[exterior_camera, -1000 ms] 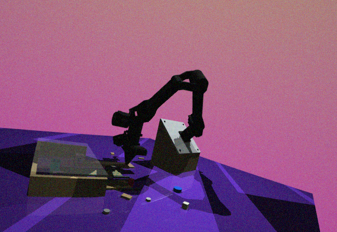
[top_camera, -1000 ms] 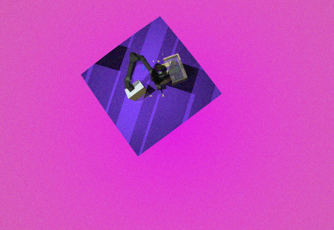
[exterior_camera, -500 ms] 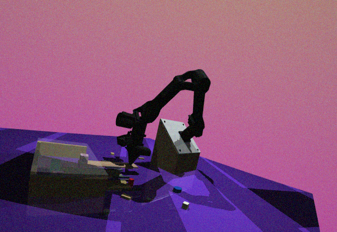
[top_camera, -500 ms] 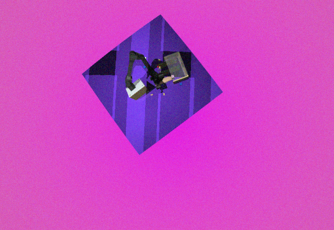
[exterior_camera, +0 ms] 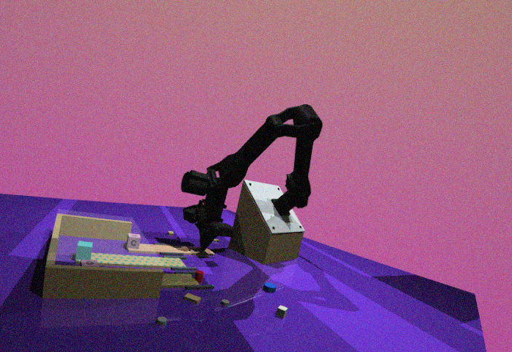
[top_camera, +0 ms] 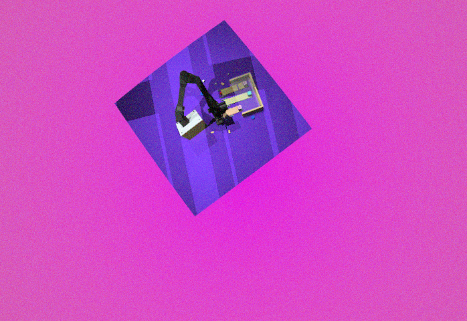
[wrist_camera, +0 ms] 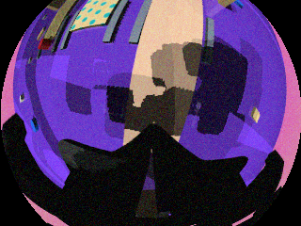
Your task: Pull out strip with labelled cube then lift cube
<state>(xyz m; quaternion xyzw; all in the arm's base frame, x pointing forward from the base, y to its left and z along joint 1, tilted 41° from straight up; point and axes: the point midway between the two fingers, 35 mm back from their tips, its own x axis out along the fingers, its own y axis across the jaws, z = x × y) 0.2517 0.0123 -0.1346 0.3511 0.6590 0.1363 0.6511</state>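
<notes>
Tan strip [exterior_camera: 163, 248], thin, flat and probably light and slick, runs from the tray [exterior_camera: 98, 281] toward 3 o'clock with the labelled cube [exterior_camera: 133, 240] (small, rigid, best pinched across opposite faces) at its tray end, while the gripper [exterior_camera: 204, 251], fingers together and empty, presses on its other tip.

On the worktop [exterior_camera: 348, 315], a walled tray [exterior_camera: 98, 281] lies left of the arm's base block [exterior_camera: 260, 240]. Inside the tray, three strips run side by side toward the right. The far strip [exterior_camera: 161, 248] carries a labelled cube [exterior_camera: 133, 240] at its left end; the gripper [exterior_camera: 204, 248] presses on its right end. Small pieces lie scattered near the tray's right side.
</notes>
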